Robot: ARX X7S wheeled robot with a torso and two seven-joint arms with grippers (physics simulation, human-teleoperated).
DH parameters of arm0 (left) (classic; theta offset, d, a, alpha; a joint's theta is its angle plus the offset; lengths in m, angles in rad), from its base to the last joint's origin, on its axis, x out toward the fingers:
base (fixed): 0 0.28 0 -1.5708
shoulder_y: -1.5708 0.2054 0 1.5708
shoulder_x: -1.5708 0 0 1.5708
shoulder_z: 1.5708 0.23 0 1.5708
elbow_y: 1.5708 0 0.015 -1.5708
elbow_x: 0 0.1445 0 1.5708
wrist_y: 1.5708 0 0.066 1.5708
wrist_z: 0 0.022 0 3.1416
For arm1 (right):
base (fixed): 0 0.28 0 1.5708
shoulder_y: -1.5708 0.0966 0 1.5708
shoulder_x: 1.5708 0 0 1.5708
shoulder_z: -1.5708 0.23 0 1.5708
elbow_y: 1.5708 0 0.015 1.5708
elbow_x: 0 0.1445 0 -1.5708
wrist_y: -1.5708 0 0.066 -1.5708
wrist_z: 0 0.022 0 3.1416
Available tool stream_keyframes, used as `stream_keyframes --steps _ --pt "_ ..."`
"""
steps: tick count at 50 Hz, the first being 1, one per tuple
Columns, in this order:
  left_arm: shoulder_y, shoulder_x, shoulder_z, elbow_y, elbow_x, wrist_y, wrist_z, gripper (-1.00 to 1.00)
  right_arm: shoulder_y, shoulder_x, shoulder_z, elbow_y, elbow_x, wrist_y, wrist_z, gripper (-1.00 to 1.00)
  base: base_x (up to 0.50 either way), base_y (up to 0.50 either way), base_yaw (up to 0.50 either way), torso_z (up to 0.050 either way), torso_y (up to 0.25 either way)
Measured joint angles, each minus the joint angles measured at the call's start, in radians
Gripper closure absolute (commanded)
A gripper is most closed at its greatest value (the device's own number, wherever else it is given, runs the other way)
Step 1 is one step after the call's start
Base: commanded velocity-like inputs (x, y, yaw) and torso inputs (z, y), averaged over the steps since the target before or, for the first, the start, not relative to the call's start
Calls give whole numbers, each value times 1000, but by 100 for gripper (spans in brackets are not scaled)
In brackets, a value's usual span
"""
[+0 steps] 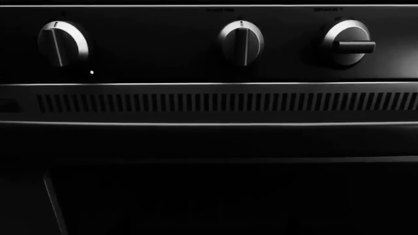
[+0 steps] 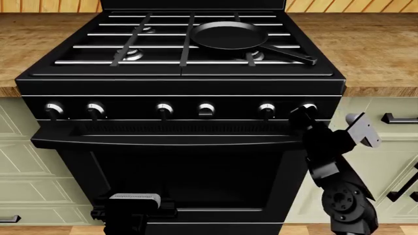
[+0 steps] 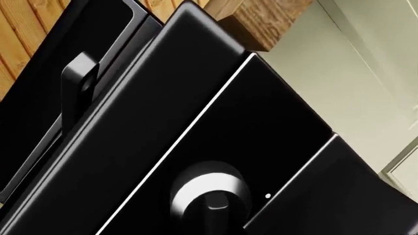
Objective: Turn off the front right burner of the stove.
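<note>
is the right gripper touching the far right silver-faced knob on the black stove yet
Cannot tell. In the head view the right gripper overlaps the far right silver-faced knob on the black stove, hiding any gap; the right wrist view shows no fingers.

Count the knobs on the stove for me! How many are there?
6, in one row across the stove's front: knobs, and the rightmost, partly hidden by the right gripper.

A black frying pan (image 2: 230, 35) is sitting between wooden countertops (image 2: 379, 51), above pale green cabinets (image 2: 26, 166) with dark handles (image 2: 400, 118).
</note>
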Motion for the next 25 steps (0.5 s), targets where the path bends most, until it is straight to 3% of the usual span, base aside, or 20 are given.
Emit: stream_keyframes --steps 25 --pt "-2 -4 6 -1 -2 3 -5 -100 2 -34 39 4 66 -31 29 100 40 -4 19 -1 0"
